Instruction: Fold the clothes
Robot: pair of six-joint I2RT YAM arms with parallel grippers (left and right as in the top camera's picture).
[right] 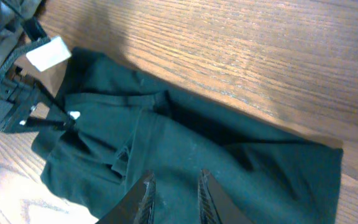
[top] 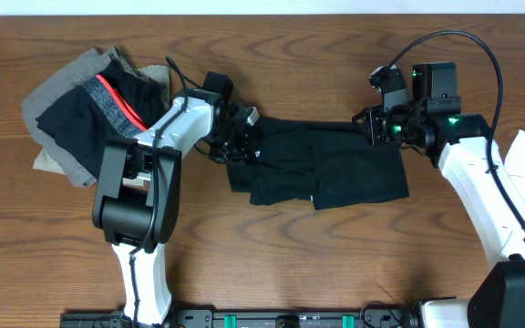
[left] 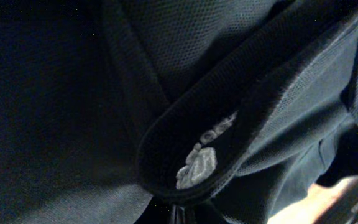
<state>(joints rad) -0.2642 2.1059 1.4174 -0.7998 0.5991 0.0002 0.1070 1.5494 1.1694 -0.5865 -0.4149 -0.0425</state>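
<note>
Your left end effector (top: 235, 138) was closed on the left edge of the black shirt (top: 335, 169). Your right end effector (right: 175, 177) stood narrowly open over the shirt's far right edge, with no cloth visibly pinched. The shirt lay bunched mid-worktop (top: 335, 55) between the arms. The other clothes (top: 80, 109) sat piled at the left.

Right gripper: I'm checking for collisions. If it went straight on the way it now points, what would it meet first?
The black T-shirt: the right gripper points onto its fabric, which lies just beyond the fingertips in the right wrist view. How near it is remains unclear.
</note>
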